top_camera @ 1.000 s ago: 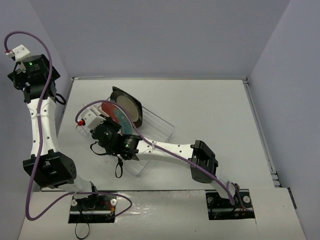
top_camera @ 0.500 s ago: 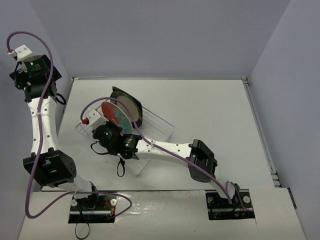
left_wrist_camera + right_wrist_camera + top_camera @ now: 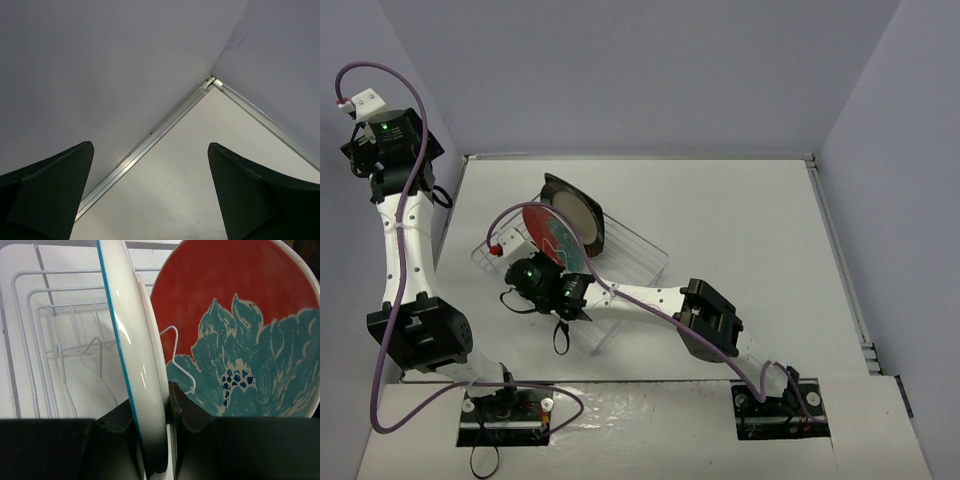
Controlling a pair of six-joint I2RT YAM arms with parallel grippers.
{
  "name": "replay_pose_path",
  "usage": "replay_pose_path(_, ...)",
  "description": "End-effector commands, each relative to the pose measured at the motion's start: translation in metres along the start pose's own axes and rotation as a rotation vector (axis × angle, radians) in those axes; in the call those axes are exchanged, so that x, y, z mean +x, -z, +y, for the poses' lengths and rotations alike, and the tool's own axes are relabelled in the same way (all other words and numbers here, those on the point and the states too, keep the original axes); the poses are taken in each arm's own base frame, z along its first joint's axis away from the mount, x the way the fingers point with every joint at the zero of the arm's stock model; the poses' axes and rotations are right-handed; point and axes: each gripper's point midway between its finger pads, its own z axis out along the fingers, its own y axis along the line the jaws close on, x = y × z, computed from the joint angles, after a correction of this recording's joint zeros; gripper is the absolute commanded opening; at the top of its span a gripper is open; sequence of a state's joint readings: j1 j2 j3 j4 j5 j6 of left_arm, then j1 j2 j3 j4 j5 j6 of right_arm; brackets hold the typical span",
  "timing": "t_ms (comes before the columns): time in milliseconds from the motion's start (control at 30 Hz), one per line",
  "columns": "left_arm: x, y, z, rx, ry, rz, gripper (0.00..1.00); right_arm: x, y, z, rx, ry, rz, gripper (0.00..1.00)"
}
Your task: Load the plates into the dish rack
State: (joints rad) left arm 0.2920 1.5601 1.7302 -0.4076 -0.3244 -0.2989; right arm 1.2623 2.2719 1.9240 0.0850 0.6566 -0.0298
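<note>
White surface (image 3: 740, 225) carries the rack (image 3: 640, 250). Right pincer (image 3: 152, 415) clamps a plate (image 3: 132, 340) by its rim, likely stiff, slick and fragile. Left pincer (image 3: 150, 147) gapes empty.

We are reading no text, label, brand or number in any view: the round red-and-teal floral ceramic plate (image 3: 235, 300) and the white blue-edged ceramic plate (image 3: 140, 365) are showing none.
</note>
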Motion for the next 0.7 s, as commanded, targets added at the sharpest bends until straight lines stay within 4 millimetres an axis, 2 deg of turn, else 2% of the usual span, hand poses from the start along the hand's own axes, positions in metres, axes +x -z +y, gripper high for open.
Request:
replay_pose_path(0,-0.028,0.006,-0.008,0.035,0.023,-0.087,0.97,-0.047,0.004,-0.013,-0.018,-0.227,-0.103,0.24)
replay_pose_path(67,-0.028,0.007,-0.01,0.039,0.021,-0.087,0.97,-0.048,0.007,-0.011,-0.048,-0.236,-0.11,0.43)
replay_pose_path(333,-0.031,0.01,-0.009,0.036,0.018,-0.094,0.97,-0.059,0.02,-0.011,-0.111,-0.242,-0.13,0.77)
replay_pose_path(467,-0.032,0.011,-0.01,0.043,0.016,-0.095,0.97,-0.078,0.031,-0.015,-0.148,-0.242,-0.164,0.87)
replay_pose_path(667,-0.032,0.013,-0.014,0.054,-0.007,-0.092,0.97,-0.129,0.065,-0.03,-0.249,-0.222,-0.269,0.99)
